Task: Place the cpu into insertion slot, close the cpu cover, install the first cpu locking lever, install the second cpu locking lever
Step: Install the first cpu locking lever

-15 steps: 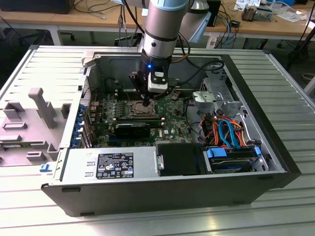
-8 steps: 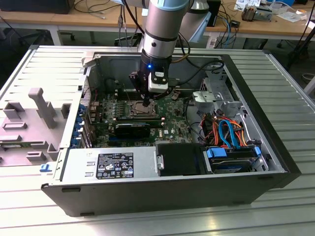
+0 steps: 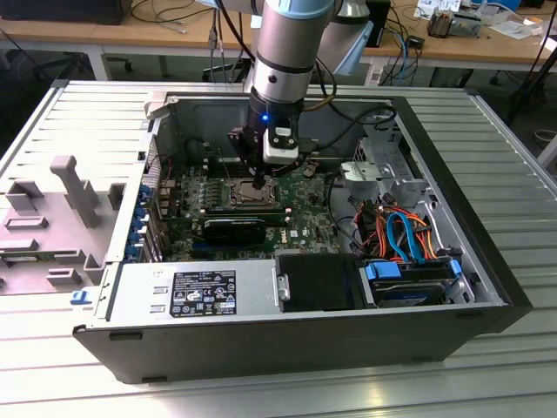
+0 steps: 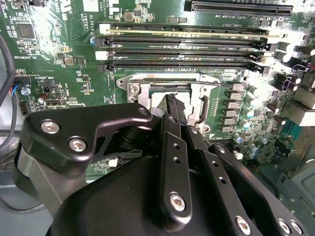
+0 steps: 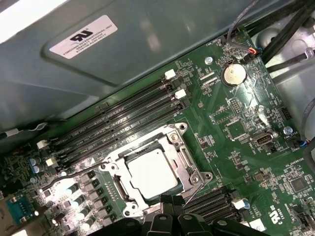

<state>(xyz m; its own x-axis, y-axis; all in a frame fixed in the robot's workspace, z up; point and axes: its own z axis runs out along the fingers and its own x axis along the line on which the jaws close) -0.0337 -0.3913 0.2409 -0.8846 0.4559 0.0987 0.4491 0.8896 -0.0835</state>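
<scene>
gripper (image 5: 172, 200): fingers closed together, tips at the edge of the insertion slot (image 3: 250, 195) on the green motherboard (image 5: 246, 147). cpu (image 5: 152, 173): seated in the insertion slot, grey top up. cpu cover (image 5: 189, 160): down, framing the cpu. locking lever (image 5: 74, 175): thin rod standing out from one corner, beside capacitors (image 5: 78, 196)
</scene>
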